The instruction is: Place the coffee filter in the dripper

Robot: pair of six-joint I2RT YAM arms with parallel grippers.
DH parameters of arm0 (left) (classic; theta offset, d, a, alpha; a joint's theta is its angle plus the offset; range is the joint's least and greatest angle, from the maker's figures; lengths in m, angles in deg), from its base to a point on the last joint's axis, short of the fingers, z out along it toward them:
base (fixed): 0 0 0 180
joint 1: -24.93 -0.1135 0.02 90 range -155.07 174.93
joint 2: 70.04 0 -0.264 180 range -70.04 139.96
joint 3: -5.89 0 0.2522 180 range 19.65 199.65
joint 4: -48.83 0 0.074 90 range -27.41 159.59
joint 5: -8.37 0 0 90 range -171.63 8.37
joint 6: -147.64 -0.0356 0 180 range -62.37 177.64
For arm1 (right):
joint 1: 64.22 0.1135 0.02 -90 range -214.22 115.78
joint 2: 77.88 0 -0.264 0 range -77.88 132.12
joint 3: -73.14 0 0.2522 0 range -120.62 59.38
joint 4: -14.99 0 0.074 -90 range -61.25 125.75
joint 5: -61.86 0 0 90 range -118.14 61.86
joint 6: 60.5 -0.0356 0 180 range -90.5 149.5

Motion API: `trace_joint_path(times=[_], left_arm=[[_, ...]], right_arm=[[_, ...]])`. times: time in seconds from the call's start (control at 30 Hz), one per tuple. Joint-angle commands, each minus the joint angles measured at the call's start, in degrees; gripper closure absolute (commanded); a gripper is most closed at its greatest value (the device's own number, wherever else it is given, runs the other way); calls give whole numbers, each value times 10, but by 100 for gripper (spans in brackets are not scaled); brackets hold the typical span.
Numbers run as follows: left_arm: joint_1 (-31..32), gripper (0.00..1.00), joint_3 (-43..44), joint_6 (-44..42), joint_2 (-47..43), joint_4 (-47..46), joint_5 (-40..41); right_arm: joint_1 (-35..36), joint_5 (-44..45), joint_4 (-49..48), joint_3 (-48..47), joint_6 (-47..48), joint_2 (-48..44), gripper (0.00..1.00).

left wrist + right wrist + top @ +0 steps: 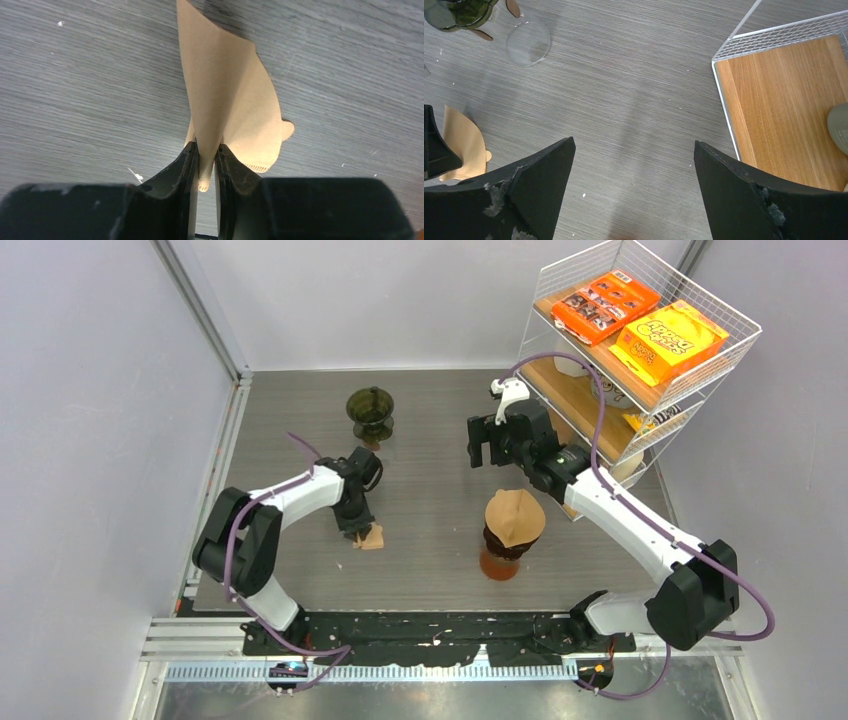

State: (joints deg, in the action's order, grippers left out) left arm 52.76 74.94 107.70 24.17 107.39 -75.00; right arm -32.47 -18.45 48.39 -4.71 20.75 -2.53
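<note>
Left gripper [206, 159]: clamped on the lower edge of a tan, folded paper coffee filter [227, 100]; black fingers [182, 167] pinched in from both sides with only the sheet between them.
Filter in the grip: fanned out from the pinch into a rounded wedge, a small tab at one side (contact with the surface below not readable).
Filter's place: near-left part of the grey wood-grain table [430, 490], at the tip of the left arm.
Dripper: dark green glass dripper [371, 412], upright towards the far side of the table, well apart from the pinched filter.
Right gripper [634, 170]: jaws spread wide, nothing but table surface between the fingers; hung over the middle-right of the table, near the rack.
Between the arms: a tan paper cone on a dark ribbed holder with an orange-brown base [514, 525], closer to the right arm.
Far right: white wire rack [545, 300] with wooden shelves; two orange boxes [640, 320] on the top shelf.
Beside the dripper: a clear glass disc [528, 42] on the table.
</note>
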Motion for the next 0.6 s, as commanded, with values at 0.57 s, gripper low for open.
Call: trace_joint_path(times=[0.57], left_arm=[[75, 82, -16, -169, -276, -114, -26]], right_arm=[[7, -383, -117, 39, -19, -61, 5]])
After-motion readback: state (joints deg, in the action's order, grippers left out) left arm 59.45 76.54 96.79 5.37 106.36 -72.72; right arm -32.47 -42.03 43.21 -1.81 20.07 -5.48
